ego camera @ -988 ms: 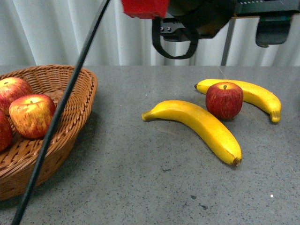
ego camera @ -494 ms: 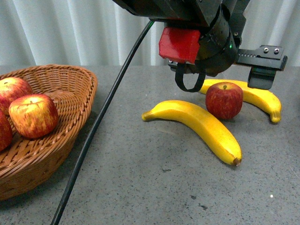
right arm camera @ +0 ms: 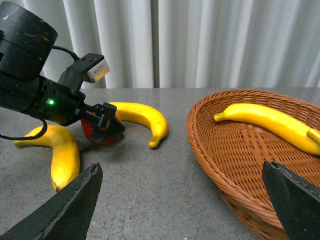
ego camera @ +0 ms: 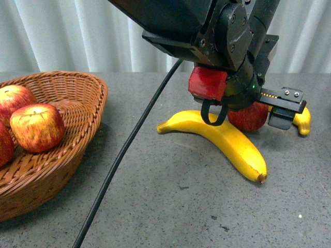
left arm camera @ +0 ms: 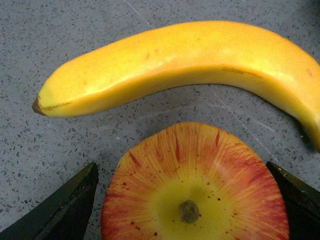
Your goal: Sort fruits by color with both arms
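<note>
Wicker, the nearest basket (ego camera: 88,119) at the left holds three red apples (ego camera: 35,126), while a second wicker basket (right arm camera: 210,150), seen from the right wrist, holds two bananas (right arm camera: 270,122). On the grey tabletop (ego camera: 170,196) the near banana (ego camera: 227,139) runs from its stem end at far left to its dark tip at near right, and just behind it the left tool (left arm camera: 181,170) stands open astride a stem-up apple (ego camera: 248,118), with the far banana (ego camera: 301,120) beyond. The right tool (right arm camera: 181,170) hangs spread wide, holding nothing.
</note>
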Controlling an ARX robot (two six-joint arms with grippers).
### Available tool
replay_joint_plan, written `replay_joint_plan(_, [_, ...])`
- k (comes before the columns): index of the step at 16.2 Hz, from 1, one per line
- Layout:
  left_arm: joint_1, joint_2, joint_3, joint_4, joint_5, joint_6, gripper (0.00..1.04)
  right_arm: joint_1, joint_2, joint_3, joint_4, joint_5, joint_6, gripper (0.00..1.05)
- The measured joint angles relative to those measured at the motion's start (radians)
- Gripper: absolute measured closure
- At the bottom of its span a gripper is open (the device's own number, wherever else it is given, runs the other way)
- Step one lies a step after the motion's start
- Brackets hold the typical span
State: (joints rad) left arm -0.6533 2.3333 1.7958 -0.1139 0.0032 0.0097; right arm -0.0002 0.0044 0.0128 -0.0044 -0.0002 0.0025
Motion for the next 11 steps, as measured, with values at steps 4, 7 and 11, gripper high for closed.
replay_joint_plan(4, [-0.004, 0.004, 0.023, 0.002, -0.002, 0.007, 0.35, 0.000, 0.000, 0.000, 0.000, 0.000, 0.000, 0.07])
replay_joint_plan(7, [0.011, -0.068, -0.042, 0.057, -0.037, 0.006, 0.35, 0.000, 0.000, 0.000, 0.000, 0.000, 0.000, 0.07])
replay_joint_plan(11, [0.140, -0.377, -0.290, 0.246, -0.135, -0.030, 0.36, 0.000, 0.000, 0.000, 0.000, 0.000, 0.000, 0.07])
